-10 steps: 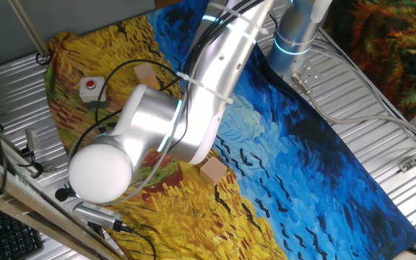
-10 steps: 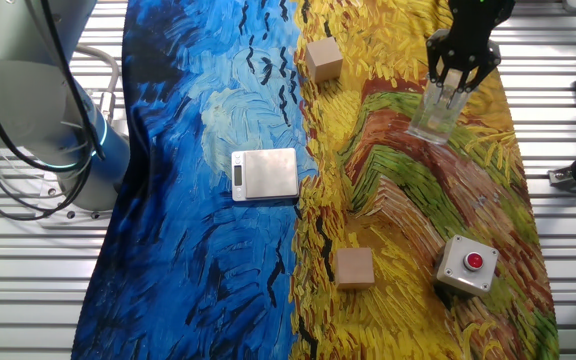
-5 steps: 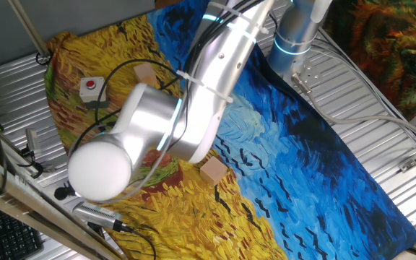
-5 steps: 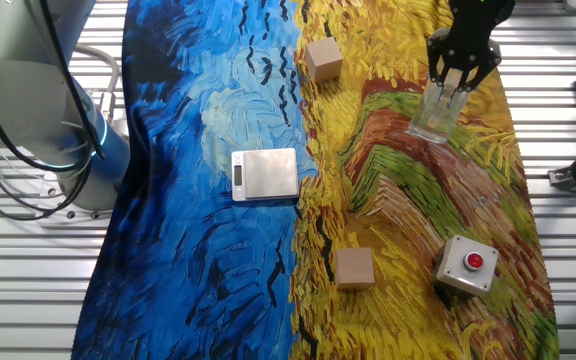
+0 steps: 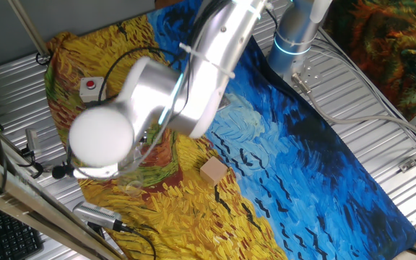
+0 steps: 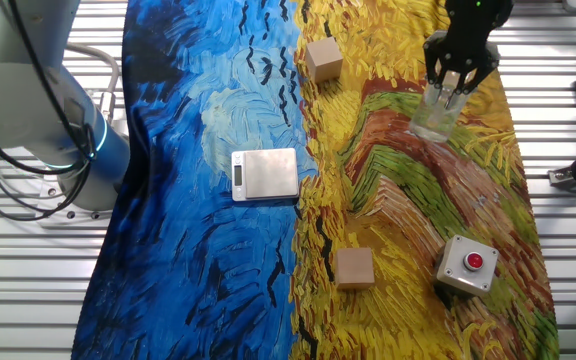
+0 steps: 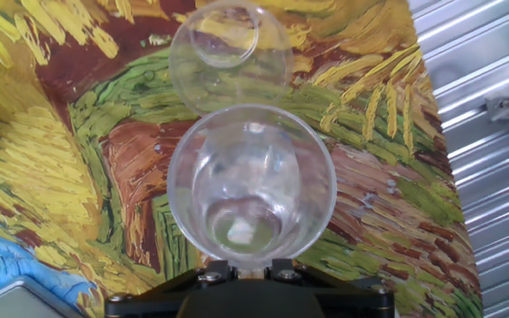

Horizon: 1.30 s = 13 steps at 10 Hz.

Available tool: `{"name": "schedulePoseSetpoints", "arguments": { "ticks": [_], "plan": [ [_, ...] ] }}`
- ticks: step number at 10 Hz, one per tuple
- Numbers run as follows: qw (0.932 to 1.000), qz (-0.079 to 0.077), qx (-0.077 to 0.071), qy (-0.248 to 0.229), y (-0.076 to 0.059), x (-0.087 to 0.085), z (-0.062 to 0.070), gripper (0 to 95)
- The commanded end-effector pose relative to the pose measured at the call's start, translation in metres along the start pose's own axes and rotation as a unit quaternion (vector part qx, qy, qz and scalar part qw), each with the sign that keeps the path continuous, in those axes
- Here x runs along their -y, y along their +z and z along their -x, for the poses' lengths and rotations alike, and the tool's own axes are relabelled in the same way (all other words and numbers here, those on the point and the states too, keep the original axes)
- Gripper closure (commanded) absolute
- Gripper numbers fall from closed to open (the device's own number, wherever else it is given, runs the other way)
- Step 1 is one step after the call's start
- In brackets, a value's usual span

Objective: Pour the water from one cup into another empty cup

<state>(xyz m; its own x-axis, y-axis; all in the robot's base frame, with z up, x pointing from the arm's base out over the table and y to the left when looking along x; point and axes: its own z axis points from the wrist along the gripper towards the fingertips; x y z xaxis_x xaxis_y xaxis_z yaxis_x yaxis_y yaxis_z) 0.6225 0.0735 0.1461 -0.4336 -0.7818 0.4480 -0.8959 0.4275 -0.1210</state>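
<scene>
In the hand view my gripper (image 7: 246, 267) is shut on a clear plastic cup (image 7: 251, 190), gripping it at its near wall. A little water shows at the cup's bottom. A second clear cup (image 7: 228, 53) stands upright on the cloth just beyond it, close to its rim, and looks empty. In the other fixed view the gripper (image 6: 453, 88) holds the cup (image 6: 436, 118) at the far right of the yellow part of the cloth, slightly above it. In one fixed view the big arm hides most of the gripper and the held cup.
A small silver scale (image 6: 265, 173) lies mid-table. Two wooden blocks (image 6: 323, 58) (image 6: 354, 268) and a red button box (image 6: 467, 264) sit on the painted cloth (image 6: 208, 250). Metal table edge and cables lie to the right of the cups.
The arm has risen and swung in one fixed view. The gripper and its cup have stayed in about the same place.
</scene>
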Motion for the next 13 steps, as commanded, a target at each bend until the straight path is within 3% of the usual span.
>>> {"name": "schedulePoseSetpoints", "arguments": {
  "ticks": [1, 5, 7, 13],
  "plan": [
    [0.9992, 0.009, 0.036, 0.015, 0.0, 0.0, 0.0, 95.0],
    [0.9951, 0.015, 0.094, 0.025, 0.016, 0.001, -0.008, 95.0],
    [0.9926, 0.018, 0.116, 0.03, 0.023, 0.002, -0.011, 95.0],
    [0.9867, 0.026, 0.157, 0.031, 0.031, 0.012, -0.014, 95.0]
  ]
}}
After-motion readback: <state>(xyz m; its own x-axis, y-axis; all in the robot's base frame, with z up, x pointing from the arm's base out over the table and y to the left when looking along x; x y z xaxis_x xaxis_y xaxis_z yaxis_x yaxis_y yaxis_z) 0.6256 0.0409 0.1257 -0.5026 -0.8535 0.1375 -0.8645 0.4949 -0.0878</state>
